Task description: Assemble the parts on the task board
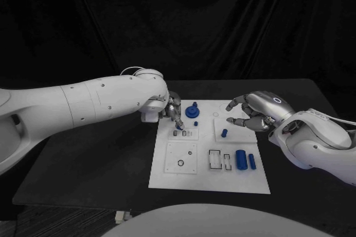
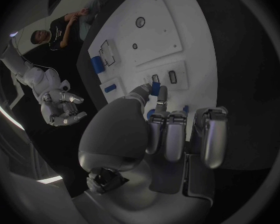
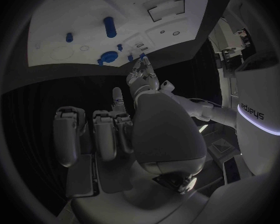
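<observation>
Fingers of the left hand (image 1: 172, 109) pinch a small blue part (image 1: 180, 127) down at a slot near the far left of the board (image 1: 211, 181). Right hand (image 1: 254, 113) hangs over the board's far right edge, fingers curled and apart, holding nothing. Two blue rods (image 1: 245, 160) lie near the board's right edge, with bare white around them.

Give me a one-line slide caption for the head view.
Left hand pinches a small blue part over the white task board; right hand hovers open beside it.
</observation>
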You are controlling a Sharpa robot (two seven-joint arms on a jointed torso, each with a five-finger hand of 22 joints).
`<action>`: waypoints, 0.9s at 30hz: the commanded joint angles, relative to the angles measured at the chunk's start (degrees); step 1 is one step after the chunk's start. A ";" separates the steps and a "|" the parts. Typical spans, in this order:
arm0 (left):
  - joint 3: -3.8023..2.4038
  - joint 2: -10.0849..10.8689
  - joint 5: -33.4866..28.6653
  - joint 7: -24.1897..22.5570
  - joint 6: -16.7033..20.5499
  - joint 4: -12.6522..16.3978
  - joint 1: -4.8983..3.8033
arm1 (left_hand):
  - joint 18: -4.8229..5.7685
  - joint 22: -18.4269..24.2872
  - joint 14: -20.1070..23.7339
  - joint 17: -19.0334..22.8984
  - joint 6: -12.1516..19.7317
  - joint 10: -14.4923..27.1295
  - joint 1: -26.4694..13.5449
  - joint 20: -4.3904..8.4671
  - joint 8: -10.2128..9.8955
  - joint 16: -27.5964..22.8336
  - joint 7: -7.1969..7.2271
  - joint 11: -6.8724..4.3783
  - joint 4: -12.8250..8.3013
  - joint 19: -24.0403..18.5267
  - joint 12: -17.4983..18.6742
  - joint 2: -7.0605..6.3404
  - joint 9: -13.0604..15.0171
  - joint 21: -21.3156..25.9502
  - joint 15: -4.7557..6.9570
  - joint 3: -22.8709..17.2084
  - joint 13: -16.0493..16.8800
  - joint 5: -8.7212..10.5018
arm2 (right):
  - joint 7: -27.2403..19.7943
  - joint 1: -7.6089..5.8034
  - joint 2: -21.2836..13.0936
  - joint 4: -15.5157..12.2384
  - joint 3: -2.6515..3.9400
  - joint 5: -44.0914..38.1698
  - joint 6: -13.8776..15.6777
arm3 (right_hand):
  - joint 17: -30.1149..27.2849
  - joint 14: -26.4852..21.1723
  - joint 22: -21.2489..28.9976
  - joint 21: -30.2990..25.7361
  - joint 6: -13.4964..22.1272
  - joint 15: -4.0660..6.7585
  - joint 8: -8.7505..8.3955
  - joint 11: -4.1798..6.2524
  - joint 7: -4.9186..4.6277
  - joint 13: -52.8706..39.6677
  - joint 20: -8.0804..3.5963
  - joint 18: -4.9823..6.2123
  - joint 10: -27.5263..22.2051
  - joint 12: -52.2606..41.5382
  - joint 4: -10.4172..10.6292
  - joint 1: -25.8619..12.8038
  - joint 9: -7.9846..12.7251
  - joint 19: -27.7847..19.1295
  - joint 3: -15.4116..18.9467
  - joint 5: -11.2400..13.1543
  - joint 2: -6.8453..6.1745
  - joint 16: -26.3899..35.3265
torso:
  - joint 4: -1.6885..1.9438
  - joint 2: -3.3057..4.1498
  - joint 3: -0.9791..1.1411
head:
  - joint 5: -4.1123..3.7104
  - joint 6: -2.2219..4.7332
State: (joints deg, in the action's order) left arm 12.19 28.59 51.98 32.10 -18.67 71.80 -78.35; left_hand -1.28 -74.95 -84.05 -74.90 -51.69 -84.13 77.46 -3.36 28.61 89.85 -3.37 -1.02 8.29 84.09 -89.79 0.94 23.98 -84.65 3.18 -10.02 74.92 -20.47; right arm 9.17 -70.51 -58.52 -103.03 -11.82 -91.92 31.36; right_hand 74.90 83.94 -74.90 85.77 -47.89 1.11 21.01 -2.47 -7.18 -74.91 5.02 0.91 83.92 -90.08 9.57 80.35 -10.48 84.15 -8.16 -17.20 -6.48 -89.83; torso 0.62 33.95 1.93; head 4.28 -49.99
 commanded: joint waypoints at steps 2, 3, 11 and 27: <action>-0.07 -2.68 -1.09 5.96 -4.90 -1.97 -0.32 | -0.15 -12.99 -5.95 -15.10 -0.98 -5.87 -0.80 0.36 -0.62 0.15 0.48 0.22 -1.16 1.91 -0.21 -0.13 6.32 -0.13 0.31 -1.81 15.08 0.61 | 1.35 -0.13 -1.33 -1.64 0.03 0.26 1.49 | 15.10 6.06 -13.35 -0.11 0.24 0.14 -0.11 -0.10 0.02 -15.09 -0.01 0.38 6.08 0.08 0.33 0.02 -0.04 3.18 -0.10 0.24 -0.38 -0.17 | -0.05 -0.03 0.14 | -0.38 -0.01; -0.07 -3.18 -1.94 6.37 -5.01 -2.29 -0.34 | -0.15 -12.98 -5.95 -15.10 -1.05 -5.87 -0.95 0.35 -0.70 0.15 0.48 0.22 -1.15 1.90 -0.21 -0.14 6.30 -0.11 0.31 -1.89 15.08 0.70 | 1.35 -0.13 -1.55 -1.84 0.03 0.29 1.50 | 15.10 6.06 -13.35 -0.11 0.24 0.14 -0.11 -0.11 0.02 -15.09 -0.01 0.38 6.08 0.08 0.33 0.03 -0.04 3.18 -0.10 0.25 -0.38 -0.17 | -0.04 0.01 0.11 | -0.35 -0.01; -0.07 -5.81 -8.15 8.76 -5.81 -4.01 -0.42 | -0.16 -12.99 -5.95 -15.10 -1.19 -5.87 -1.64 0.33 -1.58 0.15 0.38 0.25 -1.28 1.92 -0.21 -0.05 6.06 -0.05 0.28 -2.70 15.08 0.87 | 1.61 -0.03 -2.15 -1.61 0.02 0.72 0.78 | 15.10 6.06 -13.36 -0.09 0.22 0.14 -0.10 -0.12 0.00 -15.09 -0.01 0.37 6.08 0.08 0.37 0.06 -0.05 3.19 -0.13 0.29 -0.37 -0.17 | 0.04 0.02 -0.02 | -0.45 -0.01; -0.07 -6.02 -9.71 10.47 -2.73 -4.74 -0.43 | -0.17 -12.98 -5.95 -15.10 -1.40 -5.87 -2.22 0.29 -2.20 0.15 0.28 0.29 -1.36 1.90 -0.21 0.09 5.91 0.05 0.24 -3.31 15.08 0.95 | 1.68 0.21 -1.05 -0.02 0.01 1.17 0.25 | 15.10 6.06 -13.29 -0.26 0.12 0.13 -0.04 -0.13 -0.01 -15.09 -0.01 0.42 6.08 0.08 0.49 0.11 -0.08 3.09 -0.20 0.35 -0.29 -0.17 | 0.03 0.06 -0.03 | 0.60 -0.01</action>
State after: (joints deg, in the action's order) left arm 12.19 22.61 43.65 39.93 -22.48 66.88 -78.62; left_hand -1.27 -74.93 -84.05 -74.90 -52.12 -84.13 75.27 -3.37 26.60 89.85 -3.79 -1.01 6.95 84.09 -89.79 0.41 28.66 -84.65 3.17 -12.93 74.93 -19.62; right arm 9.77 -70.44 -59.61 -103.09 -11.84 -90.91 31.51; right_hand 74.90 83.94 -74.94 85.77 -47.89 1.11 21.01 -2.47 -7.19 -74.90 5.02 0.91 83.92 -90.08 9.72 80.35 -10.48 84.15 -8.31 -17.20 -6.48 -89.83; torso 0.66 34.01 1.90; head 4.76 -49.99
